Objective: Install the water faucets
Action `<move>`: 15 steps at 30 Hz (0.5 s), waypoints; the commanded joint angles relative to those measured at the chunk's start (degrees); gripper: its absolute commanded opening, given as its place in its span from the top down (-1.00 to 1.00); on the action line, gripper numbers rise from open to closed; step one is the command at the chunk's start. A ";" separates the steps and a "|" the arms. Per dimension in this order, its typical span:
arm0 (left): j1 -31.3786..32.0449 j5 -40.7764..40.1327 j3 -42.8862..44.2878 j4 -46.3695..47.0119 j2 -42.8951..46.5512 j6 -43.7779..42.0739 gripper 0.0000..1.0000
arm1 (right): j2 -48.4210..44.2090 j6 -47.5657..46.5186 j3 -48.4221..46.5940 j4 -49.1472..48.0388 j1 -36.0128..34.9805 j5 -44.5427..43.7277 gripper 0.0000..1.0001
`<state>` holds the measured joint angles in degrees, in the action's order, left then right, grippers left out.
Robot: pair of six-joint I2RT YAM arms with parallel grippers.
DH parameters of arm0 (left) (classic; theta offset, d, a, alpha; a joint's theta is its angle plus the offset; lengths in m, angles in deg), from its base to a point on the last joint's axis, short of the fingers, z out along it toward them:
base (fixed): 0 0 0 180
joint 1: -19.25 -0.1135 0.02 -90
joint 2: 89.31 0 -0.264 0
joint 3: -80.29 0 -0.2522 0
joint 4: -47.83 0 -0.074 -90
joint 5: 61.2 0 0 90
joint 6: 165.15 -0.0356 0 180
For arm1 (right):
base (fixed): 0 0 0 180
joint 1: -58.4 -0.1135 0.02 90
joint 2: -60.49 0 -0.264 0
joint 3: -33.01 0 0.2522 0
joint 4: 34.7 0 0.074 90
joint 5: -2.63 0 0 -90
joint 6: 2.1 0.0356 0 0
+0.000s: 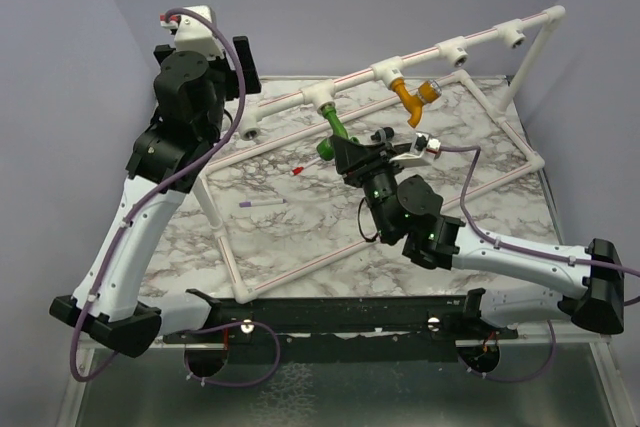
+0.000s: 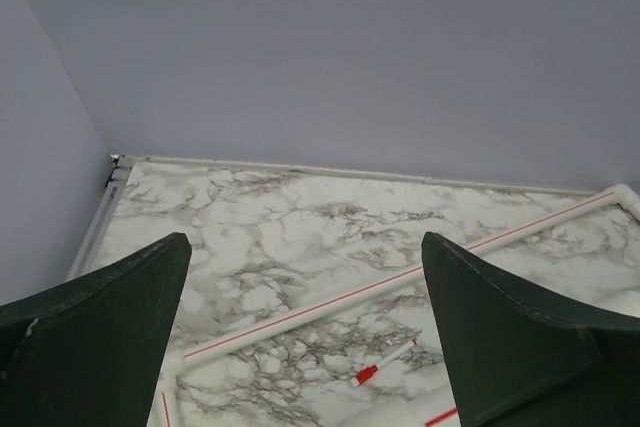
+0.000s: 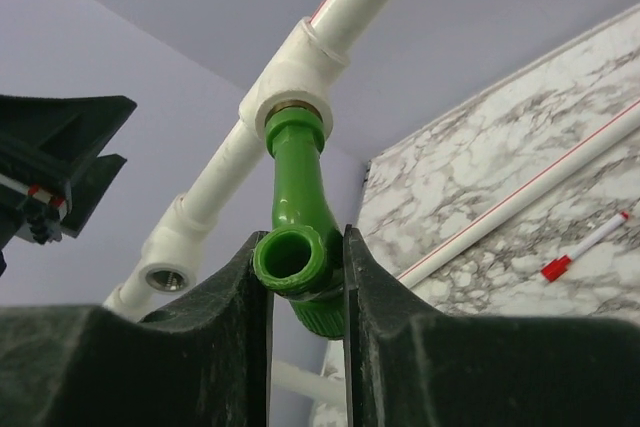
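The green water faucet hangs by its upper end in a T-socket of the white red-striped pipe. My right gripper is shut on its lower end, one finger on each side. From above, that faucet slants down toward the right gripper. In the neighbouring socket to the right, the orange water faucet hangs with nothing holding it. My left gripper is open and holds nothing. It is raised at the far left, over the marble top.
The pipe frame runs raised across the back, with a flat rectangle of pipes on the table. An unfilled socket sits left of the green faucet. A red pen and a purple pen lie inside the rectangle.
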<state>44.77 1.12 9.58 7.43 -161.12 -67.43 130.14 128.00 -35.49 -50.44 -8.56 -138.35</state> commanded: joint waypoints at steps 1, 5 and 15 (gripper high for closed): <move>1.86 4.83 -1.37 -2.72 4.43 0.19 -0.98 | -1.28 25.78 -0.53 7.00 0.86 -1.39 0.99; 4.18 5.88 -3.73 -3.20 7.21 -0.03 -0.98 | -1.79 30.45 -0.02 8.07 0.86 -0.70 0.99; 9.19 2.14 -6.84 -3.23 10.19 -2.59 -0.98 | -1.83 18.37 -0.20 3.11 0.84 -1.80 0.93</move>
<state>52.34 4.90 3.39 4.88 -151.55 -68.17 128.35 141.90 -35.80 -42.81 -8.56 -138.76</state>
